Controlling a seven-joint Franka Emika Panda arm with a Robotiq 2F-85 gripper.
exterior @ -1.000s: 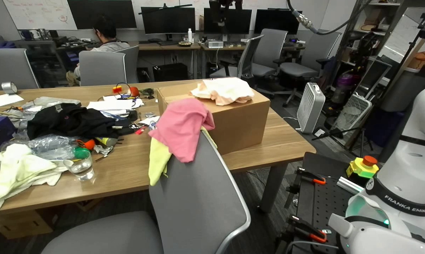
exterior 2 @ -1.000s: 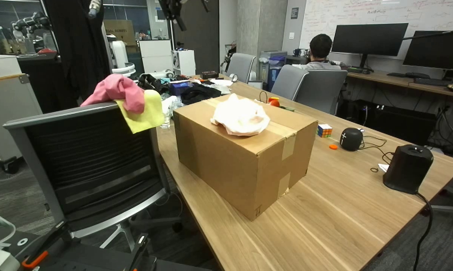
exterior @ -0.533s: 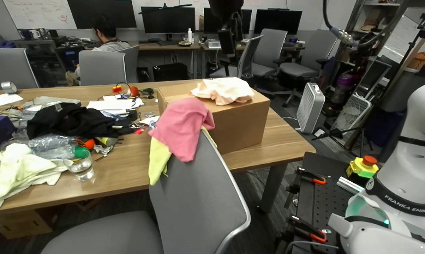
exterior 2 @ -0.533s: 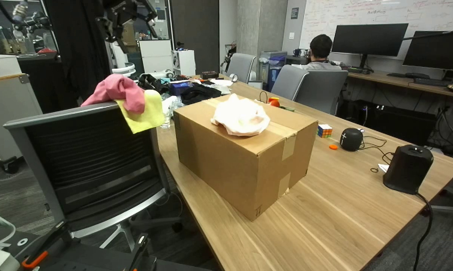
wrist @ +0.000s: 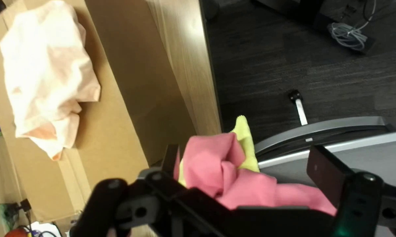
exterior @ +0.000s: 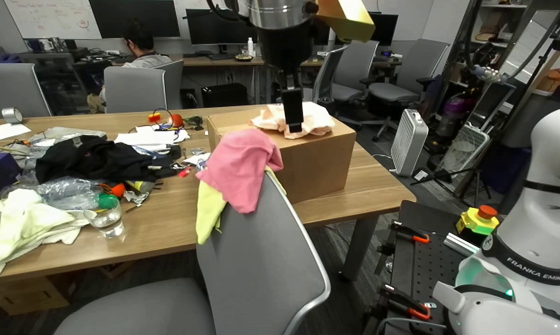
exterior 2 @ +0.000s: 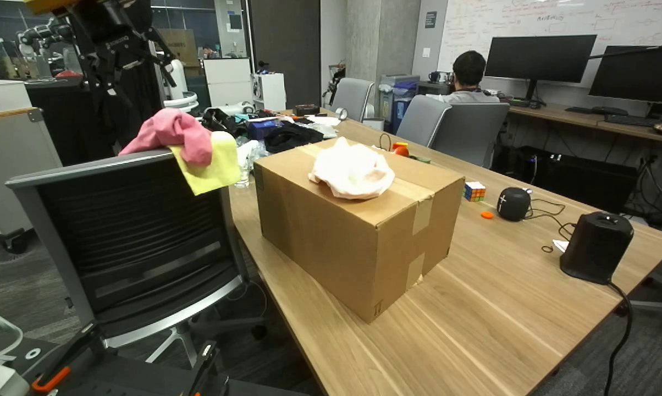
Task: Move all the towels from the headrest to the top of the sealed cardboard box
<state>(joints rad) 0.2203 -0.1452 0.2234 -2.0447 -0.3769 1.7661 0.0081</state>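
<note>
A pink towel (exterior: 243,167) lies crumpled over a yellow towel (exterior: 209,216) on top of the grey chair back (exterior: 266,265). Both towels also show in an exterior view, pink (exterior 2: 171,132) and yellow (exterior 2: 213,168). A pale peach towel (exterior 2: 350,170) lies bunched on top of the taped cardboard box (exterior 2: 314,236). My gripper (exterior 2: 148,91) is open and empty, pointing down above the chair back. In the wrist view the pink towel (wrist: 217,171) and part of the yellow towel (wrist: 249,148) appear between the open fingers (wrist: 245,164), below them.
The box stands on the wooden table (exterior: 368,195) close beside the chair. A glass of water (exterior: 107,221), a pale cloth (exterior: 24,223), a black cloth (exterior: 94,160) and clutter lie along the table. Black speakers (exterior 2: 596,247) stand at its end.
My gripper has come down from the top of the exterior views towards the chair back, its fingers open. The towels, chair and box have not moved.
</note>
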